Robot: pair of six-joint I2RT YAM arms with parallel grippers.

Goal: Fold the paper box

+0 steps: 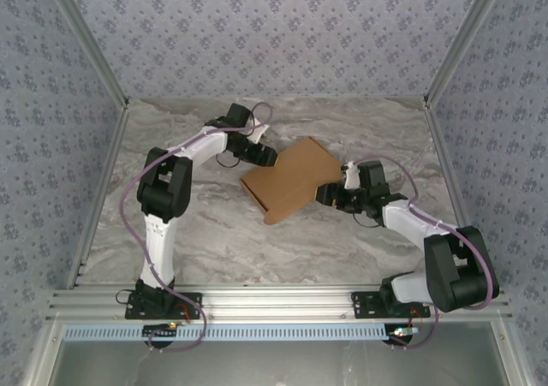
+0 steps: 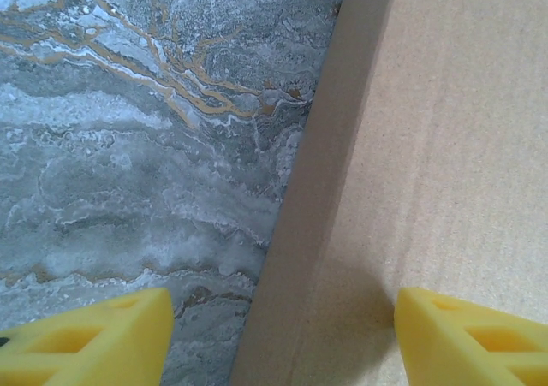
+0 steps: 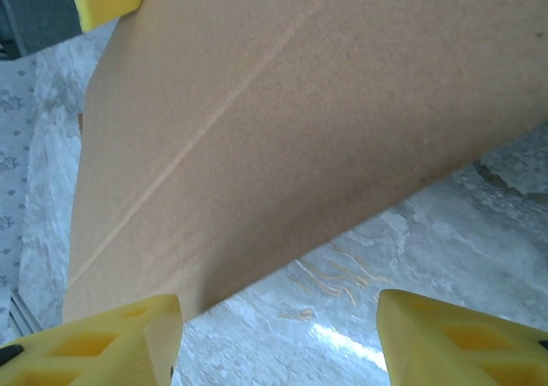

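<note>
The plain brown cardboard paper box (image 1: 289, 179) lay slantwise on the grey marbled table (image 1: 214, 232), the left gripper (image 1: 264, 155) straddling its far-left edge, the right gripper (image 1: 330, 193) at its right side, equally near, both part open and empty.

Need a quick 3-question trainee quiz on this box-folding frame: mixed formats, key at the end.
1. True or false: the left gripper and right gripper are both shut.
2. In the top view, which is at the right edge of the box? A: left gripper. B: right gripper. C: neither.
3. Fill in: in the wrist views, the fingertips are coloured ___.
Key: 1 false, both are open; 2 B; 3 yellow.
</note>
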